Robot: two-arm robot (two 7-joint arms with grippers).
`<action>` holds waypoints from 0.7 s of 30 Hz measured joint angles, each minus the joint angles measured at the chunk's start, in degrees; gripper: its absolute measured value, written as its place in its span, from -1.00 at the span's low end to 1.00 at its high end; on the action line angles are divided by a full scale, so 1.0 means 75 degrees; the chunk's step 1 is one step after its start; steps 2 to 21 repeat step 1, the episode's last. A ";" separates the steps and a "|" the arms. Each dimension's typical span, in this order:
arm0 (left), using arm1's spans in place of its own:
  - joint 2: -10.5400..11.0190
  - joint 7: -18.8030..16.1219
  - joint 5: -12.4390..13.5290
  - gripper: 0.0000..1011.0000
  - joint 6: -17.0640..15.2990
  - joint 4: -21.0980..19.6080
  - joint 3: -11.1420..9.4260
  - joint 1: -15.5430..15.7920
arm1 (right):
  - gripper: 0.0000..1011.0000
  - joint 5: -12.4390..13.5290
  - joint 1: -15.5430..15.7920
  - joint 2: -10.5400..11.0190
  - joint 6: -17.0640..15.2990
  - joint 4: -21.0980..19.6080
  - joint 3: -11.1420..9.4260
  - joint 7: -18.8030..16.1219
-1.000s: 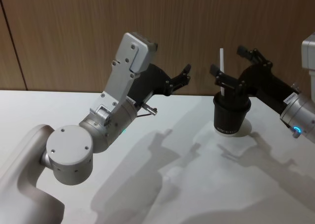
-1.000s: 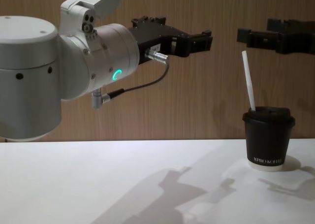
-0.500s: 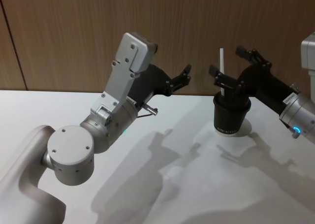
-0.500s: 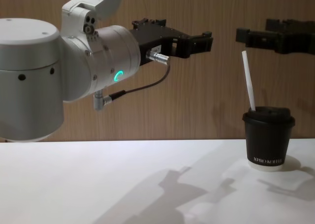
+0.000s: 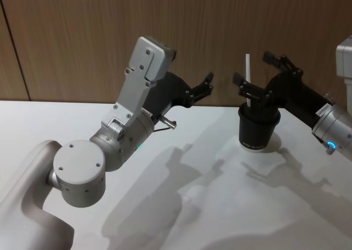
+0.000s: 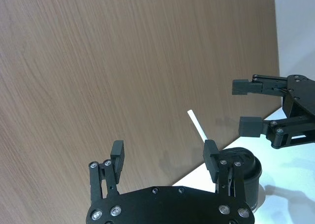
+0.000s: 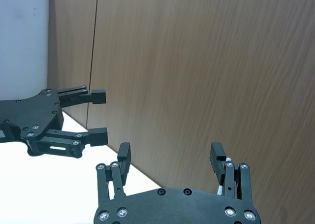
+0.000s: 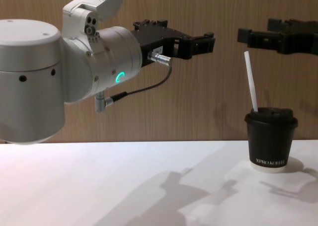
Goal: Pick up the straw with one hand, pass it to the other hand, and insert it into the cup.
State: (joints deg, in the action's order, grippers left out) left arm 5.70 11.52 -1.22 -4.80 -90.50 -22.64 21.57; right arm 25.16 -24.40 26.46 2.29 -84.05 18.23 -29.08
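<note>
The thin white straw (image 8: 251, 82) stands tilted in the small black lidded paper cup (image 8: 270, 139). The right hand (image 8: 261, 37), released, hovers above the cup; the left hand (image 8: 198, 42), spread empty, hangs well beside it. A careless retreat could clip the straw and topple the cup.

Left arm: silver-grey cylindrical joints, green ring light, black cable (image 8: 144, 88) with metal plug; black two-finger left gripper (image 8: 198, 43), screwed plates. Right gripper (image 5: 257, 77): black.

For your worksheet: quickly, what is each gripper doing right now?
Left gripper: open, holding nothing.
Right gripper: open, holding nothing, above the cup, where the straw stands.
</note>
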 joint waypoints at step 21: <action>0.0000 0.0000 0.0000 0.98 0.0000 0.0001 0.0000 0.0000 | 0.98 0.0000 0.0000 0.0000 -0.0001 0.0000 0.0000 0.0000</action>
